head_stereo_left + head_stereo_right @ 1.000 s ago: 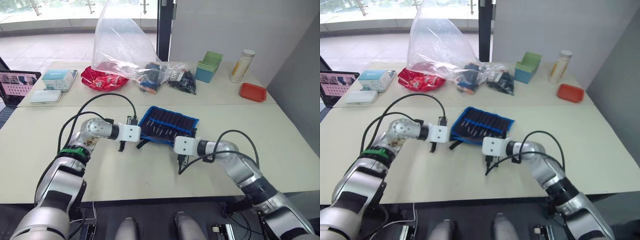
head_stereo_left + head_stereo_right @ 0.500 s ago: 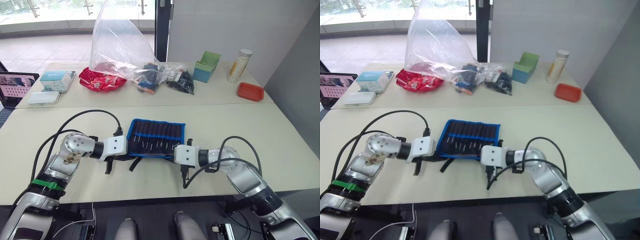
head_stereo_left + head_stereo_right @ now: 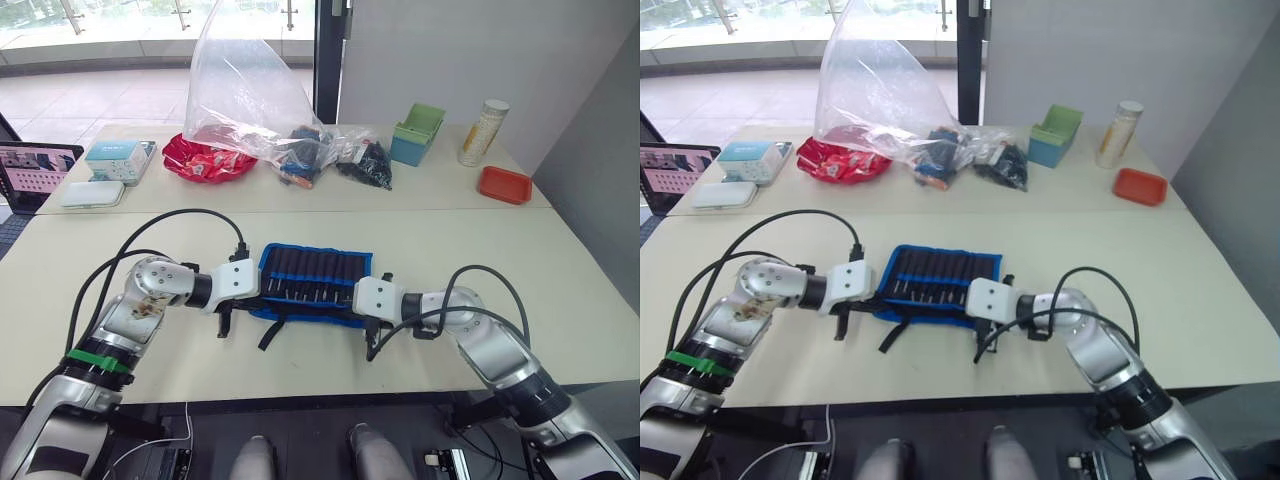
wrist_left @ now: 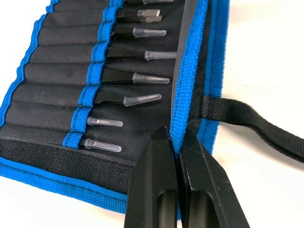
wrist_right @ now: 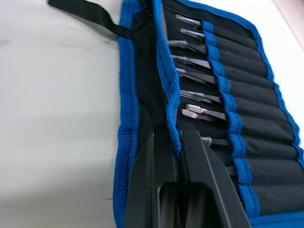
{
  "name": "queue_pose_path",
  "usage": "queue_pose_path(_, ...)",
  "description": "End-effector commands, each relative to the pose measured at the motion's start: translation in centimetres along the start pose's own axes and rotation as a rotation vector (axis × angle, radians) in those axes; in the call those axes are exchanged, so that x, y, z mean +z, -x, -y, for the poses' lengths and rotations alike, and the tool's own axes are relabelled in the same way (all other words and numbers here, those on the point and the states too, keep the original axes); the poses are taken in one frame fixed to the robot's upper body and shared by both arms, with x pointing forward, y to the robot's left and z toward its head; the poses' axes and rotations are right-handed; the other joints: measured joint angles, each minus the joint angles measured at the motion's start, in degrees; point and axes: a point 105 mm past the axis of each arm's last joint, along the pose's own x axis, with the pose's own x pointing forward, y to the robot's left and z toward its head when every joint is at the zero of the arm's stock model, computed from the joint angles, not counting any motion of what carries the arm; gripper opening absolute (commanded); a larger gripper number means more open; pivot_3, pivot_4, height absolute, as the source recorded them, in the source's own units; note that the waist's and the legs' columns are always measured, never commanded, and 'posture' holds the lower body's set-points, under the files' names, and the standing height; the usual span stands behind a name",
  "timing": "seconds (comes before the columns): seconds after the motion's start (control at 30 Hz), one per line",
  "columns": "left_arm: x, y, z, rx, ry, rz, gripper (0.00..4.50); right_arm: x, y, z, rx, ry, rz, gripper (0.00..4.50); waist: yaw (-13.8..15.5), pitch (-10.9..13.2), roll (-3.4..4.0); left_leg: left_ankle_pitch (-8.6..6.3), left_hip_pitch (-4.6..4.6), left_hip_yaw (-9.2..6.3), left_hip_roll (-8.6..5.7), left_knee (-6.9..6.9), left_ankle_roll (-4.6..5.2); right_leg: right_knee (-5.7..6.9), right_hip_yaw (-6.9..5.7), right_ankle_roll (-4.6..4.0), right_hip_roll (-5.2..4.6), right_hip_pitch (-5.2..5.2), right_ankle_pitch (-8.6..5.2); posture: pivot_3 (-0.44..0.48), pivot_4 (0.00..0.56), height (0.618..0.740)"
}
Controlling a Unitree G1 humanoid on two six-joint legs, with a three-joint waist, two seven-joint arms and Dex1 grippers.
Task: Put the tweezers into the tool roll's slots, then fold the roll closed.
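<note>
Both my pincers are pinched on the near blue hem of the roll [image 3: 315,283], left pincer [image 4: 176,142] at one end, right pincer [image 5: 174,137] at the other. The roll lies open mid-worktop [image 3: 560,270], tweezers [image 4: 142,78] slotted with clear tip caps showing. To fold clean, I'd lift both ends level and swing the flap over together, or the floppy fabric twists. The hem is ribbed webbing; the strap [image 4: 247,121] trails loose.

Bright, even daylight from windows beyond the tabletop [image 3: 560,290]. Soft, faint shadows under cables. Wrist views washed pale, slightly blurred near end effector fingers [image 4: 156,190].
</note>
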Motion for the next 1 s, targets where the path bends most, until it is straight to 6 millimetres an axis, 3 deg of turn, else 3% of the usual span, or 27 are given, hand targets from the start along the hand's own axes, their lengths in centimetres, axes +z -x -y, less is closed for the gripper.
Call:
queue_pose_path(0.03,-1.7,1.5,-1.7,0.094,0.016,-0.09,0.03,-2.2,1.1,2.5,-0.119,0.024,-0.1,0.0,-0.11,0.0,0.0,0.0,0.0,0.0,0.0,-0.01,0.0,0.0,0.0,0.0,0.0,0.0,0.0,0.0,0.15,0.733)
queue_pose_path(0.17,-1.9,0.9,-2.1,0.12,0.06,-0.096,0.03,-2.5,0.7,2.7,-0.125,0.018,-0.099,0.0,-0.16,0.0,0.0,0.0,0.02,0.0,0.0,-0.04,0.0,0.02,0.0,0.0,0.0,-0.01,0.0,0.0,0.15,0.733)
queue_pose_path(0.2,-1.7,0.7,-2.3,0.136,0.079,-0.085,0.31,-2.5,0.7,2.7,-0.128,-0.004,-0.09,0.0,-0.15,0.0,0.0,0.0,0.02,0.0,0.0,-0.04,0.0,0.02,0.0,0.0,0.0,0.0,0.0,0.0,0.15,0.733)
queue_pose_path(0.47,-0.1,1.5,-3.0,0.192,0.137,0.018,2.84,-2.4,1.8,4.2,-0.23,-0.004,-0.074,2.54,-0.3,0.0,0.01,0.0,0.06,-0.01,-0.01,0.0,0.0,0.1,0.01,0.01,0.01,0.02,0.01,0.0,0.15,0.733)
queue_pose_path(0.63,1.7,3.3,-5.4,0.372,0.102,0.127,4.49,-0.6,3.8,6.8,-0.404,0.072,0.005,4.26,-0.12,0.01,0.0,0.0,0.0,-0.01,-0.01,0.01,0.0,0.08,0.01,0.02,0.0,0.0,0.01,0.0,0.15,0.733)
queue_pose_path(0.67,2.1,3.6,-5.6,0.387,0.119,0.161,4.5,-0.1,4.0,6.9,-0.416,0.058,0.038,4.48,-0.07,0.01,0.0,0.0,0.01,-0.01,-0.01,0.0,0.0,0.07,0.01,0.02,0.0,0.01,0.01,0.0,0.15,0.733)
queue_pose_path(0.87,5.6,3.6,-3.4,0.294,0.176,0.368,4.5,3.4,3.7,5.3,-0.34,-0.115,0.241,4.48,-0.35,0.01,0.01,0.0,0.02,-0.02,-0.01,-0.05,0.0,0.07,0.02,0.02,0.0,0.03,0.01,0.0,0.15,0.733)
queue_pose_path(0.93,5.9,2.7,-2.3,0.257,0.19,0.377,3.92,3.8,2.7,4.5,-0.304,-0.153,0.252,4.5,-0.33,0.01,0.01,0.0,0.03,-0.03,-0.01,-0.05,0.0,0.09,0.03,0.02,0.0,0.03,0.01,0.0,0.15,0.733)
queue_pose_path(1.0,5.5,1.3,-1.4,0.232,0.192,0.337,3.28,3.7,1.5,4.1,-0.303,-0.186,0.234,3.96,-0.35,0.01,0.01,0.0,0.07,-0.03,-0.01,-0.03,0.0,0.1,0.03,0.02,0.0,0.04,0.01,0.0,0.15,0.733)
